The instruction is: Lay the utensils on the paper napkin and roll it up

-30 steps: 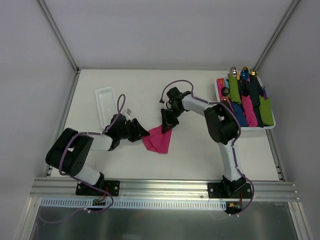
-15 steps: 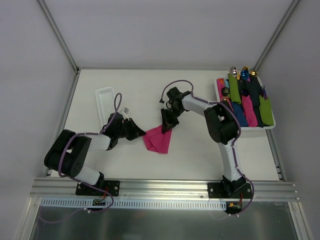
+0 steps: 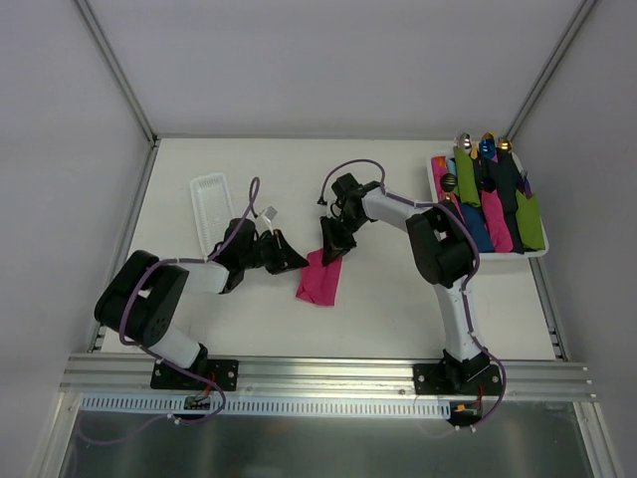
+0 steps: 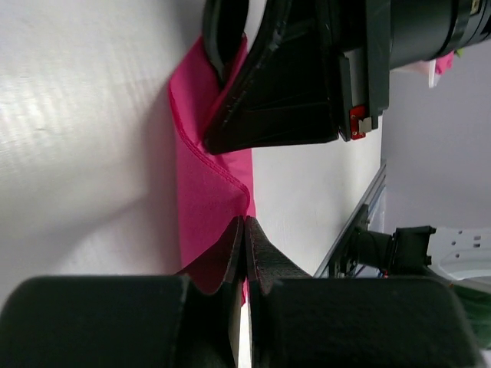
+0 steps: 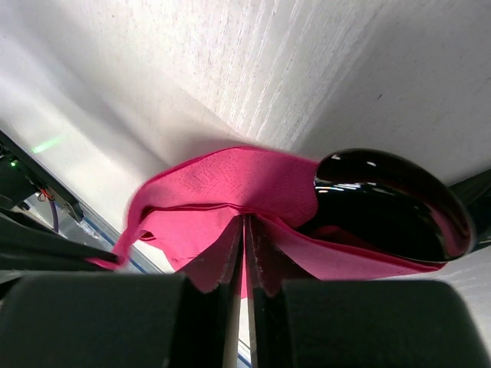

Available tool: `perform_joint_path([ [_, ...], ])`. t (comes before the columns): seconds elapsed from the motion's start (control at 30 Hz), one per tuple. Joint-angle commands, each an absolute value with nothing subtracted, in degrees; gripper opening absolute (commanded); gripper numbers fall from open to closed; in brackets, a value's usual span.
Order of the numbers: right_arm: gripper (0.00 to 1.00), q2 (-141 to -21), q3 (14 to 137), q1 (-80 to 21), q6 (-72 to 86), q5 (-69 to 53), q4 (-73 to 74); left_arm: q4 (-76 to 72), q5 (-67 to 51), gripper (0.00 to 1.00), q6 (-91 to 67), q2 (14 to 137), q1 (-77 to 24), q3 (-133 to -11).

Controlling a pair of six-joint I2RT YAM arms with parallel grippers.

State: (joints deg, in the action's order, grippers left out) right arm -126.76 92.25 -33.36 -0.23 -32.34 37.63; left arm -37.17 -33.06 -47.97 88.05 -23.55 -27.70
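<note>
Pinching the paper napkin (image 3: 319, 284): your L jaws clench its 10 o'clock edge, R jaws its 12 o'clock end.

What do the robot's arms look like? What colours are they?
Both arms, left arm and right arm, have white tubes joined by chunky black round joints. A thin purple cable loops along each. The left gripper and right gripper are black, with two flat wedge-shaped fingers.

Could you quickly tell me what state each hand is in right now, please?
Left hand: closed, pinching an edge of the paper napkin.
Right hand: closed, also pinching the paper napkin.
</note>
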Motion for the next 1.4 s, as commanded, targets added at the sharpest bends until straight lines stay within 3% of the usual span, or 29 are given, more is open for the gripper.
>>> perform_joint_path([
  [0.0,0.07,-128.1,92.5,-33.2,-1.7,-27.3,39.1,-39.6,-34.2,0.0,-46.6,91.2,-26.4,-30.3],
  [0.53,0.08,-126.3,92.5,-33.1,-2.5,-28.7,38.9,-29.1,-18.2,0.0,-54.8,99.8,-31.1,-30.5],
  [0.83,0.18,-119.5,90.5,-28.8,-3.8,-40.0,36.0,-21.4,-14.7,0.0,-54.2,101.2,-31.1,-32.8],
  [1.07,0.17,-112.2,75.4,-22.6,9.9,-53.8,12.5,-20.8,-14.0,0.0,-54.8,101.6,-31.1,-32.9],
  [1.37,0.12,-113.0,62.7,-22.1,28.8,-54.2,-14.2,-20.7,-14.0,0.0,-54.9,101.7,-30.8,-32.9],
])
